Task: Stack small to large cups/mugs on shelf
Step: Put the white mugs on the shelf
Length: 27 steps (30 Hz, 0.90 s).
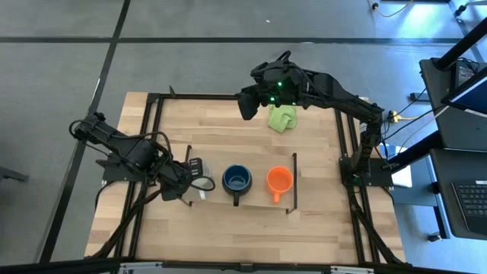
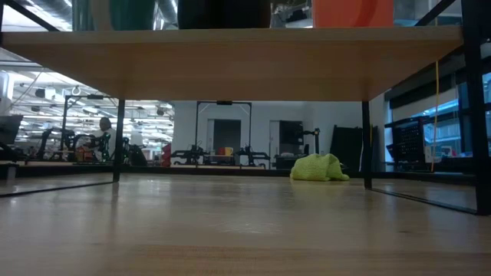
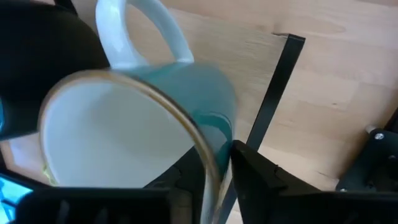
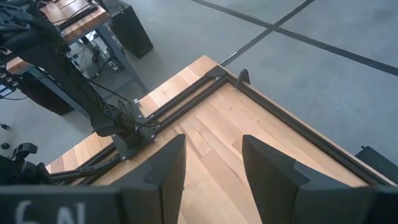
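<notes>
At the shelf's (image 1: 255,204) left end, our left gripper (image 1: 185,185) pinches the rim of the pale white-grey mug (image 3: 137,124); we should lower it upright beside the dark blue mug (image 1: 237,180) and small orange mug (image 1: 279,181). Our right gripper (image 1: 247,105) waits open over the desk's far edge.

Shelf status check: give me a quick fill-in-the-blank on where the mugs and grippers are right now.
1. On the shelf, the mug between the white mug and the orange mug is dark ____.
2. The left gripper is shut on the ____ mug.
3. The right gripper, open, hangs beside the lime-green ____.
4. The mug nearest the shelf's right rail is ____.

Missing words: blue; white; cloth; orange
</notes>
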### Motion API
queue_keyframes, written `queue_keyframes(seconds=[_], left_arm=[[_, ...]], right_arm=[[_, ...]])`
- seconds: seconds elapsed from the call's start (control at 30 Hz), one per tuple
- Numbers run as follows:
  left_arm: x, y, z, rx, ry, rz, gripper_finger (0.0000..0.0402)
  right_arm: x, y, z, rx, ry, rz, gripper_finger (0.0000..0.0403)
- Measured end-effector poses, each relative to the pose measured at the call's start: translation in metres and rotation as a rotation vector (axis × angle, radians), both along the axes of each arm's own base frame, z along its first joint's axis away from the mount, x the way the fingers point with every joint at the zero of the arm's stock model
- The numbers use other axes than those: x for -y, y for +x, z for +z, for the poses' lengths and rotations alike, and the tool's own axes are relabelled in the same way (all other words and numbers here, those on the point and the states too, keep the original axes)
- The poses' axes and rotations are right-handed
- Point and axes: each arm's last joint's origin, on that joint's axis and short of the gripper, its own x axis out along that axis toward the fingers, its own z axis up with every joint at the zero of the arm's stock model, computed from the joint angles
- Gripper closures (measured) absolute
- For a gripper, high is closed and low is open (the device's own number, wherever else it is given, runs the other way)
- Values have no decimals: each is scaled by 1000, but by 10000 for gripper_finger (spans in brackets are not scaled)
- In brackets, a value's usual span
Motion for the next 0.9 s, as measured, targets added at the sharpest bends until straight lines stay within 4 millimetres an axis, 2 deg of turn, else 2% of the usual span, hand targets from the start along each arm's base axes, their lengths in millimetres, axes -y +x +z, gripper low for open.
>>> queue_keyframes(seconds=[0.23, 0.57, 0.9], left_arm=[[-2, 1, 0, 4, -4, 25, 300], [-8, -6, 7, 74, 66, 53, 297], [-17, -17, 34, 194, 75, 227, 297]], right_arm=[[0, 0, 0, 0, 1, -1, 244], [0, 0, 0, 1, 1, -2, 244], [0, 1, 0, 6, 13, 10, 268]])
